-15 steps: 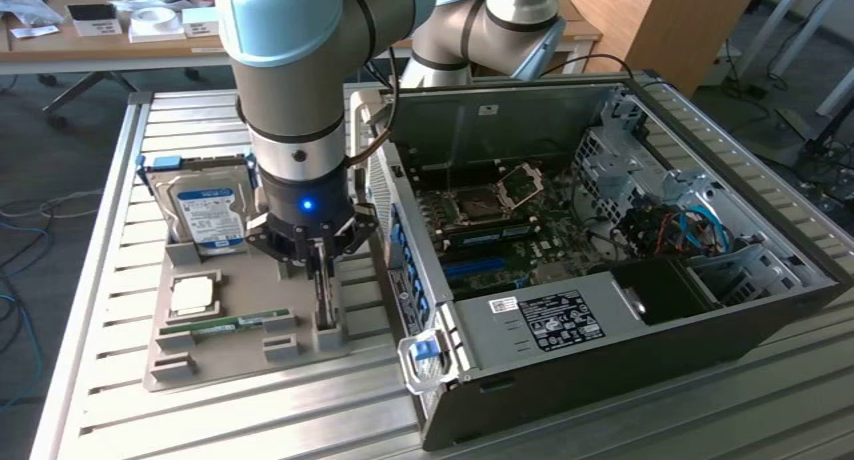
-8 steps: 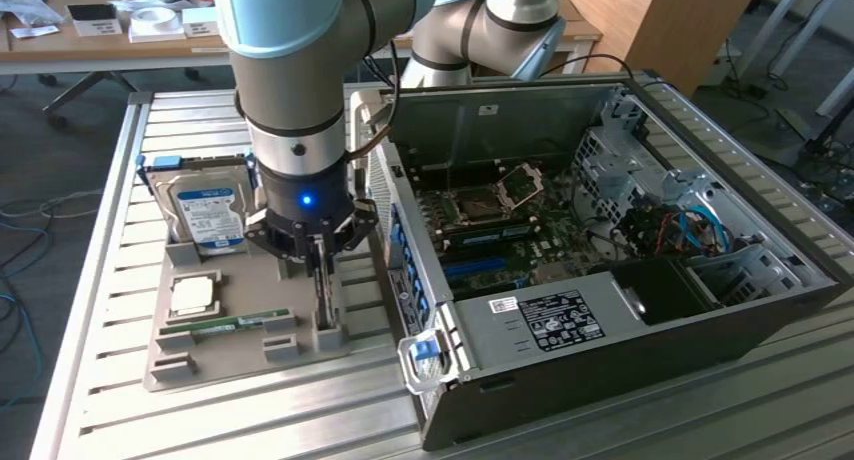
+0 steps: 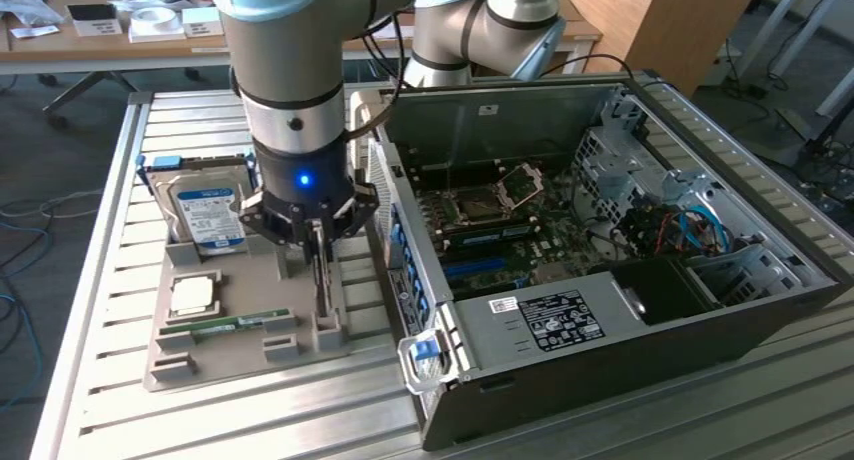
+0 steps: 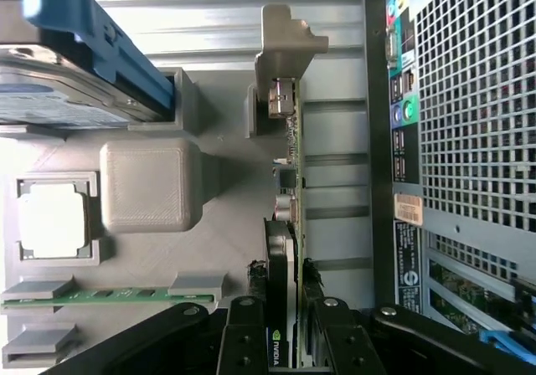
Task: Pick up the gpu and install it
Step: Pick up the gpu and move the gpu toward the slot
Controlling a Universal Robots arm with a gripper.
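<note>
My jaws pinch gpu [image 4: 290,182] across flat faces, mid-edge. Light, stiff, fragile pcb, so grip gently, no twist.

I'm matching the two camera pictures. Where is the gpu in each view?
Exterior view: the gpu stands on edge in the grey tray, under the end effector, beside the PC case.
Wrist view: the gpu is seen edge-on between tray and case, gripped by the end effector.
Shared landmark: the hard drive in the same tray.
</note>
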